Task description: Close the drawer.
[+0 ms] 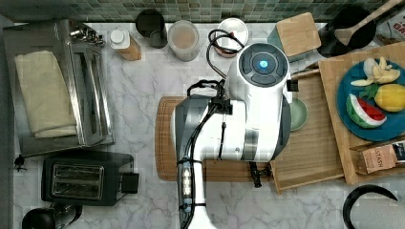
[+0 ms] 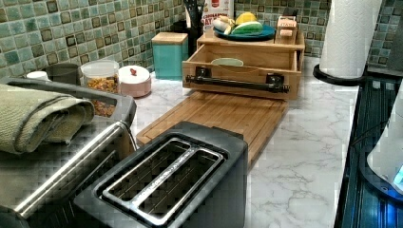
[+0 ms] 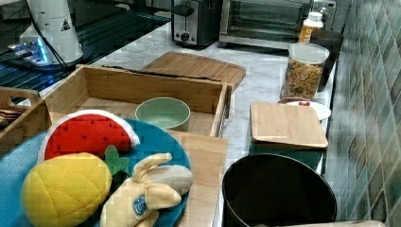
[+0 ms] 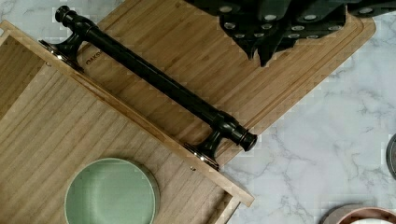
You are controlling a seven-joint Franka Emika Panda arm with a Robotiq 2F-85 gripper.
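Tool (image 4: 275, 44) above cutting board (image 4: 201, 42) on marble counter (image 4: 327, 121), drawer (image 4: 56, 135) open.

Kitchen setup, home-style. Evidence: white marble-pattern table (image 1: 143, 86) backed by a green mosaic tile wall (image 2: 95, 28). Black two-slot toaster (image 1: 86, 179) sits at the top view's lower left, a toaster oven (image 1: 57, 86) with a folded towel (image 1: 43, 93) on top beside it. Jars line the wall: a clear jar of cereal (image 3: 303, 71), a lidded pink pot (image 2: 134, 80), a teal box with bamboo lid (image 2: 169, 53). Wooden cutting board (image 2: 223, 116) lies mid-table. Paper towel roll (image 2: 349, 35) at the left view's right. Plush fruit on a blue plate (image 3: 161, 142), a green bowl (image 3: 163, 113), a black pot with wooden spatula (image 1: 351, 28).
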